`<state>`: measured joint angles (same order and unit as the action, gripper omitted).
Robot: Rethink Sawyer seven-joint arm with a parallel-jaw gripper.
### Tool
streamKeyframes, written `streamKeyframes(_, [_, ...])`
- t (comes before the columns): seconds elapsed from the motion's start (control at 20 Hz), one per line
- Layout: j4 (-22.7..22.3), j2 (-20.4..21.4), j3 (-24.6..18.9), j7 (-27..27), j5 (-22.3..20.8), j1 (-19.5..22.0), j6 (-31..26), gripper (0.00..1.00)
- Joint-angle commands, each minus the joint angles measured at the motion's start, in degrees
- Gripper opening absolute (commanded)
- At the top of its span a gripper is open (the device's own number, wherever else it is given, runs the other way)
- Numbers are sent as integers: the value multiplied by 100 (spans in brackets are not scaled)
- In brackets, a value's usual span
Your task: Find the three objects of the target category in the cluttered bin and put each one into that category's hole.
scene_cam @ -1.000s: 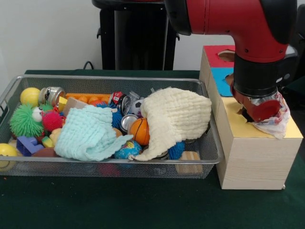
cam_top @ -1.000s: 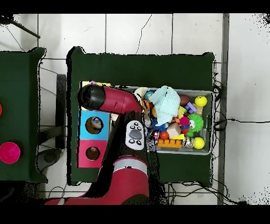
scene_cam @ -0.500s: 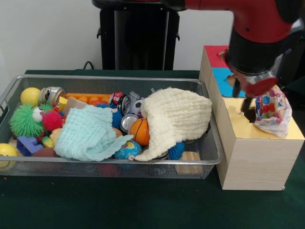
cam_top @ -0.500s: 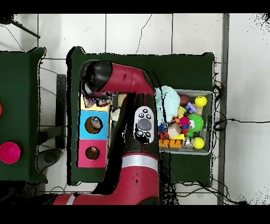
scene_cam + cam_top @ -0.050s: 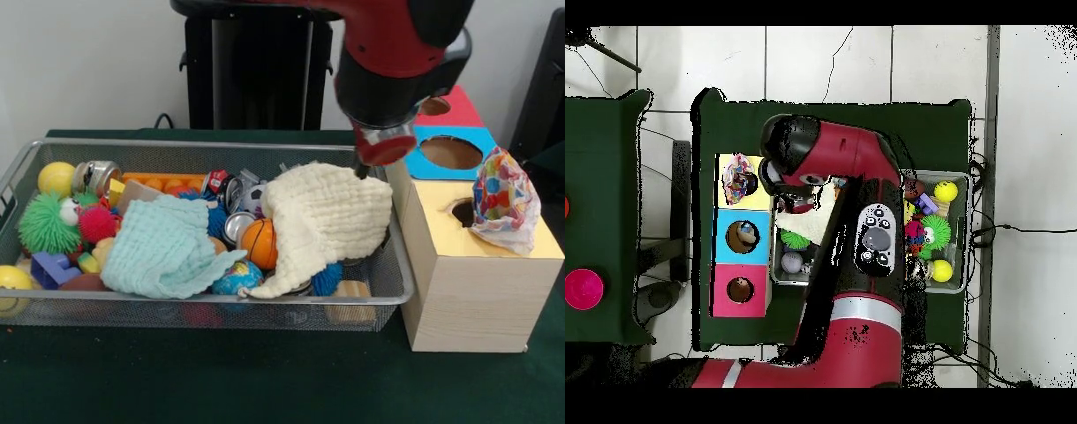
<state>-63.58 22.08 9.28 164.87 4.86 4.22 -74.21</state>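
A crumpled multicoloured bag lies on the yellow top of the wooden box, leaning over the edge of the yellow hole; in the overhead view the bag rests on the yellow section. My gripper hangs closed with nothing in it over the right end of the wire bin, just above a cream cloth and left of the box. In the overhead view the gripper sits over the bin's left end. A pale blue cloth covers toys in the middle of the bin.
The bin holds several balls, cans, blocks, a green spiky ball and a small basketball. Behind the yellow section the box has a blue section with a hole and a red one. A black stand rises behind the bin.
My gripper let go of the multicoloured bag on the yellow section, rose, and swung left from the box to above the bin's right end. The bag stays beside the yellow hole.
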Motion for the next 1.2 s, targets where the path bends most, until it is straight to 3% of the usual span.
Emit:
streamKeyframes(0.05, [-374,-153,-269,-144,-237,227,733,0])
streamKeyframes(0.35, [-436,-193,-511,-274,-73,337,921,0])
streamKeyframes(0.6, [-579,-41,-545,-290,-148,234,1592,0])
streamKeyframes(0.85, [-863,421,-534,-314,-220,132,2436,0])
streamKeyframes(1.0, [-754,769,-413,-194,-173,-75,2013,0])
streamKeyframes(1.2, [-645,992,-464,311,223,-249,1371,0])
